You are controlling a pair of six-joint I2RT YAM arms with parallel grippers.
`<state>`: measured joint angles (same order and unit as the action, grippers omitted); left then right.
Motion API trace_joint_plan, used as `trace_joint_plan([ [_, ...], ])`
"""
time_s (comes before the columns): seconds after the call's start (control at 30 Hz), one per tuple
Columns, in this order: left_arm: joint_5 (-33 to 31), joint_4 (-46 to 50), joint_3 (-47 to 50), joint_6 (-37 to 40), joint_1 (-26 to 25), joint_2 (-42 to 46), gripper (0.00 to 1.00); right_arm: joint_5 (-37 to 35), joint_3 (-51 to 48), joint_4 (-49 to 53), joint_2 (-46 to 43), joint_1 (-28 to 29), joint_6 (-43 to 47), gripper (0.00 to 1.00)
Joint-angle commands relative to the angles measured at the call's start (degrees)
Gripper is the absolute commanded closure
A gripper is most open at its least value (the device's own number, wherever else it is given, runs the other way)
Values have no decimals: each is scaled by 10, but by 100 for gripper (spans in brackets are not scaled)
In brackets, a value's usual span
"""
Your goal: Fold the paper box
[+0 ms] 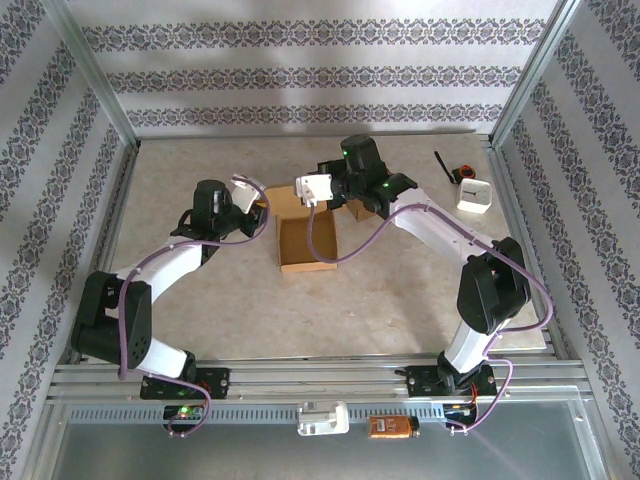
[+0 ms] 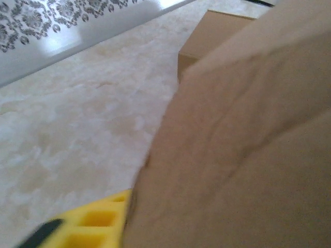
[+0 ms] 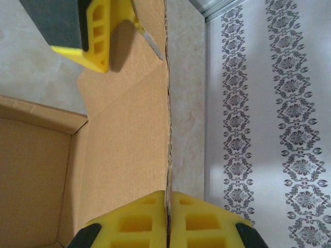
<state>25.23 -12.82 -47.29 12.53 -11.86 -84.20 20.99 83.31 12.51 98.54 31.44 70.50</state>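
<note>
The brown paper box [image 1: 305, 240] lies open-topped at the middle of the table, its flaps spread at the far end. My right gripper [image 3: 168, 206] is shut on the thin edge of one upright flap [image 3: 129, 134], both yellow fingers pressed flat against it; from above it sits at the box's far right corner [image 1: 322, 190]. My left gripper [image 1: 252, 200] is at the far left corner. Its yellow finger [image 2: 90, 225] lies tight against a cardboard flap [image 2: 243, 144] that hides the other finger. That finger [image 3: 95, 31] also reaches onto the flap in the right wrist view.
A white boxy device [image 1: 474, 193] with a black stick [image 1: 445, 165] beside it stands at the back right. Aluminium frame rails [image 1: 95, 90] and patterned walls close in the table. A white part [image 1: 322, 417] and an orange item [image 1: 392, 427] rest on the front rail.
</note>
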Motion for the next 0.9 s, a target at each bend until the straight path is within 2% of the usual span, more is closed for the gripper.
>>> trace_joint_plan([
  [0.0, 30, -25, -19, -6, 8, -4, 88, 13, 12, -25, 3, 10, -3, 98],
  [0.03, 28, -23, -20, -8, 9, -4, 93, 11, 9, -30, 2, 11, -9, 95],
  [0.07, 26, -23, -20, -9, 8, -4, 96, 6, 8, -34, 2, 14, -15, 87],
  [0.17, 24, -20, -23, -11, 8, 0, 98, -16, 1, -53, -3, 24, -45, 66],
  [0.2, 25, -19, -23, -10, 8, 1, 99, -24, -2, -58, -6, 27, -60, 57],
  [0.27, 25, -18, -23, -7, 8, 3, 99, -49, -10, -68, -18, 36, -112, 30],
  [0.37, 38, -21, -22, 2, 8, 5, 99, -84, -21, -75, -43, 44, -200, 2],
  [0.5, 50, -24, -20, 6, 7, 3, 99, -181, -55, -77, -93, 69, -324, 2],
  [0.67, 51, -24, -20, 8, 8, -4, 99, -220, -128, -82, -169, 62, -452, 2],
  [0.73, 55, -24, -21, 10, 7, -4, 99, -200, -155, -83, -190, 37, -485, 2],
  [0.87, 65, -22, -26, 10, 7, -7, 99, -83, -172, -74, -188, -49, -582, 3],
])
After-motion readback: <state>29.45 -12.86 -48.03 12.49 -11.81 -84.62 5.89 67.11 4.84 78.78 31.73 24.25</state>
